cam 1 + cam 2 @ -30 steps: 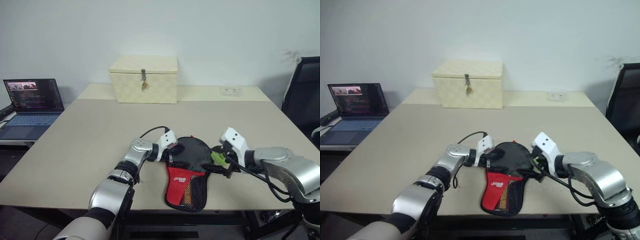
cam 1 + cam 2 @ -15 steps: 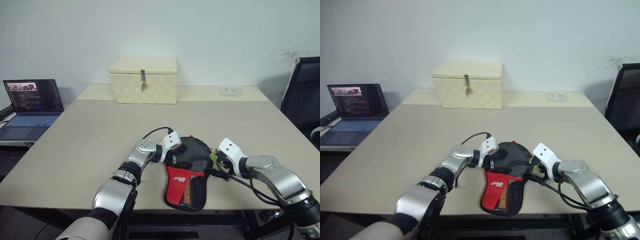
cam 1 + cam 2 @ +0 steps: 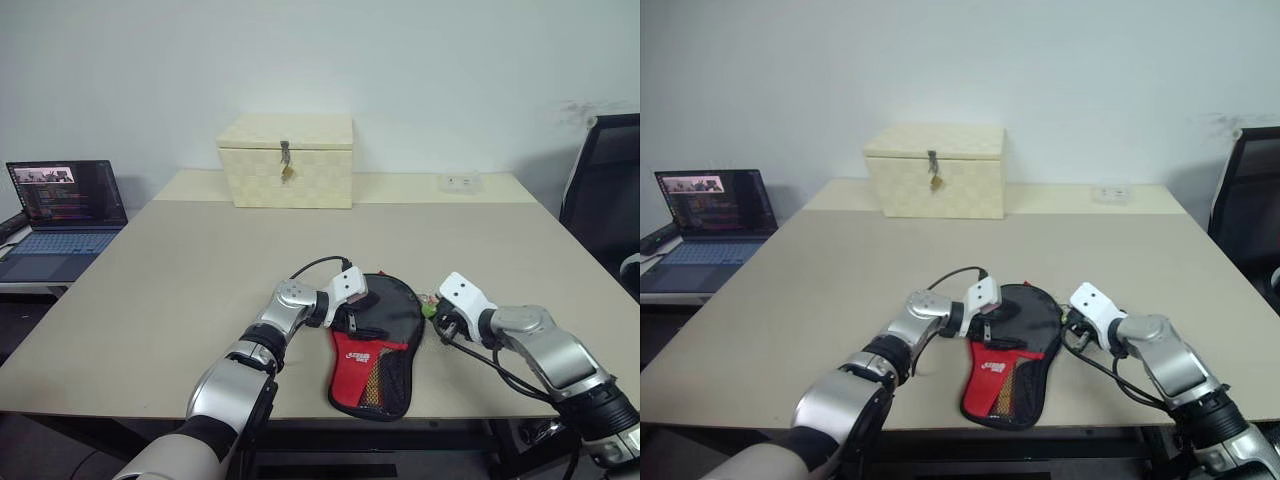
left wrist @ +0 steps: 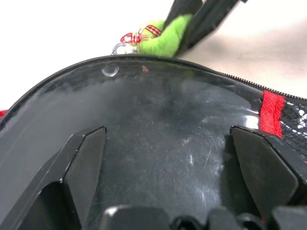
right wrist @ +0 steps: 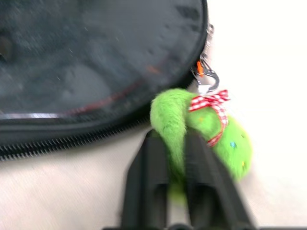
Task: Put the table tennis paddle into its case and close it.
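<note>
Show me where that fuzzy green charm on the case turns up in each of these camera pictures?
Left eye view: the green charm sits at the case's right rim, by the right end effector.
Right eye view: same spot, right of the case.
Left wrist view: at the top, beyond the case's zipper rim.
Right wrist view: centre, pinched between the black fingers.
Shared landmark: the case's zipper rim.

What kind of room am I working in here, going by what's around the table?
Probably an office or lab workspace: a plain work table, an open laptop on a side desk to the left, and a black office chair at the right, against a bare white wall.
</note>
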